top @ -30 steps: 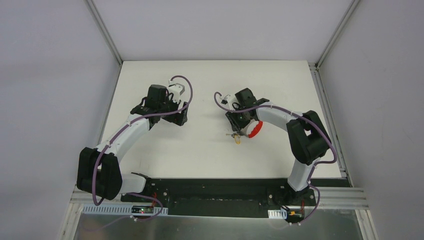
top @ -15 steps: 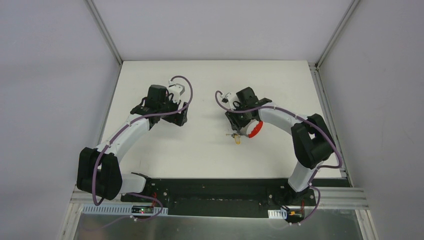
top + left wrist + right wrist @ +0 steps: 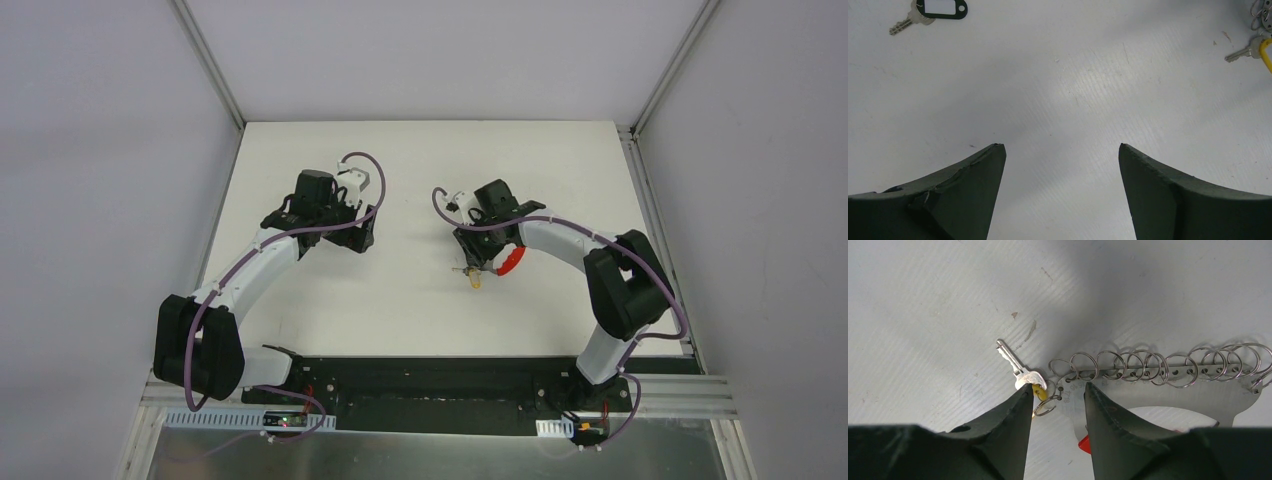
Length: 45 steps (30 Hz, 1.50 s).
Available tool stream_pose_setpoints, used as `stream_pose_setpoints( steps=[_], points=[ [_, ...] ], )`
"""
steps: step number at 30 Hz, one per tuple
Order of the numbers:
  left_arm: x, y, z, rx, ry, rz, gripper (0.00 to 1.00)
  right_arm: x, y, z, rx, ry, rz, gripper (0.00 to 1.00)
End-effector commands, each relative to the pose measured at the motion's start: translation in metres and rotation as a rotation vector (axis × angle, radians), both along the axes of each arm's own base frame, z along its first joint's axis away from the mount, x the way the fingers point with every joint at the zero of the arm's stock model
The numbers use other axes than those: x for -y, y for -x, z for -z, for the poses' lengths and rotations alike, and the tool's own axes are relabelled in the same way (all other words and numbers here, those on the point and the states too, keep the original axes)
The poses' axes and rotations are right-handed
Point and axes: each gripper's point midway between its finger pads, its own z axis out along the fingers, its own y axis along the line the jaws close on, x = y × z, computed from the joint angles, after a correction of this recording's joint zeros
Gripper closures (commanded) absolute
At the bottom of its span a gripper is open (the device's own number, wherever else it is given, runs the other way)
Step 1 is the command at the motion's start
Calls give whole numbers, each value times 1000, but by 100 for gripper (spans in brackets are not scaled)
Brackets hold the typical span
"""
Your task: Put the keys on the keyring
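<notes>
The keyring (image 3: 508, 260) lies right of centre, with a red band and an orange-tan tag (image 3: 475, 281). In the right wrist view it is a silver crescent plate (image 3: 1168, 392) with a row of wire loops (image 3: 1148, 365). A silver key with a yellow tag (image 3: 1020, 374) hangs at its left end. My right gripper (image 3: 1058, 390) is narrowly open, its fingers straddling that end of the plate; it also shows in the top view (image 3: 478, 262). The loose key with the black head (image 3: 928, 10) lies on the table beneath my left gripper (image 3: 1062, 147), which is wide open and empty.
The white table (image 3: 420, 160) is bounded by grey walls at the back and sides. The left wrist view catches the keyring's tagged key (image 3: 1245, 51) at its right edge. My left gripper (image 3: 362, 235) sits left of centre, well apart from the keyring.
The right arm's elbow has swung a little to the right and the wrist has shifted slightly over the keyring, covering more of the red band. The left arm has not moved.
</notes>
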Motion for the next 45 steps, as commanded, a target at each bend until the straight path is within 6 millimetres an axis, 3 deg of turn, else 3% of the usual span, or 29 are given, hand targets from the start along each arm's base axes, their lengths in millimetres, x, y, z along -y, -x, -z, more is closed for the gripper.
stream_pose_setpoints(
  steps=[1,30,45],
  points=[
    [3,-7,-26,71,7,13,14,-2,-2,-2,16,8,-23,55],
    [2,-6,-25,70,3,14,15,-19,-12,1,15,12,-57,58],
    [3,-6,-26,69,4,18,15,-13,-18,9,59,89,-45,62]
  ],
)
